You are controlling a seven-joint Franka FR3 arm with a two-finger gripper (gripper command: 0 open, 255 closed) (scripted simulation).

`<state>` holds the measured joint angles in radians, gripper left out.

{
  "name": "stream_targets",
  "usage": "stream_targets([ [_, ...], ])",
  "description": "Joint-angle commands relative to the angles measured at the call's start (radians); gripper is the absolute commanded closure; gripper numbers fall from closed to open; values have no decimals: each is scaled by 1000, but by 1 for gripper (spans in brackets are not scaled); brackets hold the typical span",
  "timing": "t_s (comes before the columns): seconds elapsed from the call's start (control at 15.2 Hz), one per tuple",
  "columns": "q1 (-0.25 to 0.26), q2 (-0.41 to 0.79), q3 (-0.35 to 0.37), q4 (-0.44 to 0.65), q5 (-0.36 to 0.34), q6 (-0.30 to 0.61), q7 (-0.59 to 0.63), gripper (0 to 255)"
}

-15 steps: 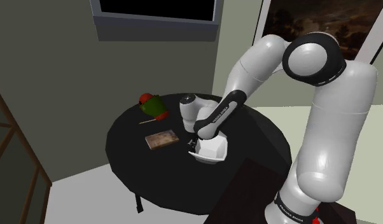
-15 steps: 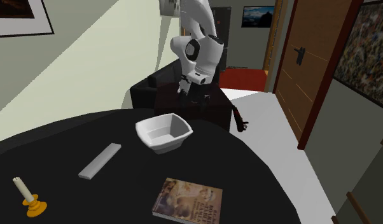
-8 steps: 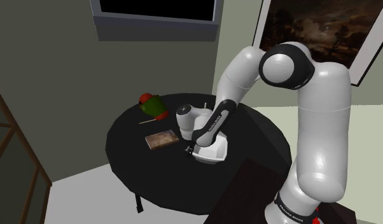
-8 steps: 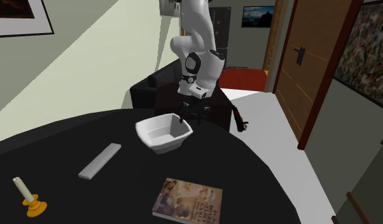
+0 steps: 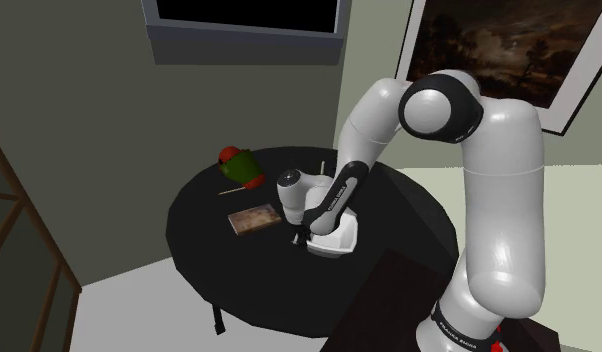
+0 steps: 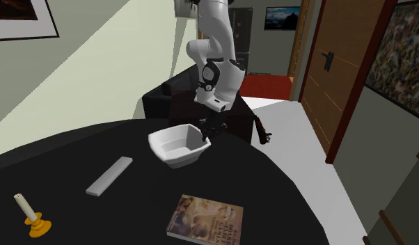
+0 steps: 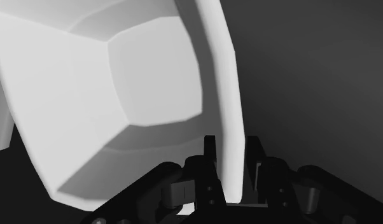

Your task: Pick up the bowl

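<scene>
Wrist view puts the black gripper astride one side wall of the white bowl. One of the fingers stands inside the basin and the other outside, and the two are drawn in close against the wall between them, pinching it. The bowl is squarish with faceted inner faces and a flat bottom, and it sits on a dark surface.

From the shoulder view, the bowl rests upright on the round black table, on the part nearest the robot's stand. The white arm bends down over it, and the gripper meets the rim on the side that faces the shoulder view's left. A book lies flat just beside the bowl on that same side. A green and red object sits farther back, near the table's far edge.

The second exterior view looks across the table toward the arm. Here the gripper comes down on the bowl's far right corner. A flat grey bar, a candle in an orange holder and the book lie closer to the camera, well apart from the bowl.
</scene>
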<state>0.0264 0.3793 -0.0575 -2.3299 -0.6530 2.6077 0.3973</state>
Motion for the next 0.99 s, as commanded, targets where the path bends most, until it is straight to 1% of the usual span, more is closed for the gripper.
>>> stream_targets([
  [0.0,0,1,0,0,0,0,0,255],
  [0.33,0,3,-1,2,-1,1,1,255],
  [0.92,-16,-117,28,-22,67,-88,-77,255],
])
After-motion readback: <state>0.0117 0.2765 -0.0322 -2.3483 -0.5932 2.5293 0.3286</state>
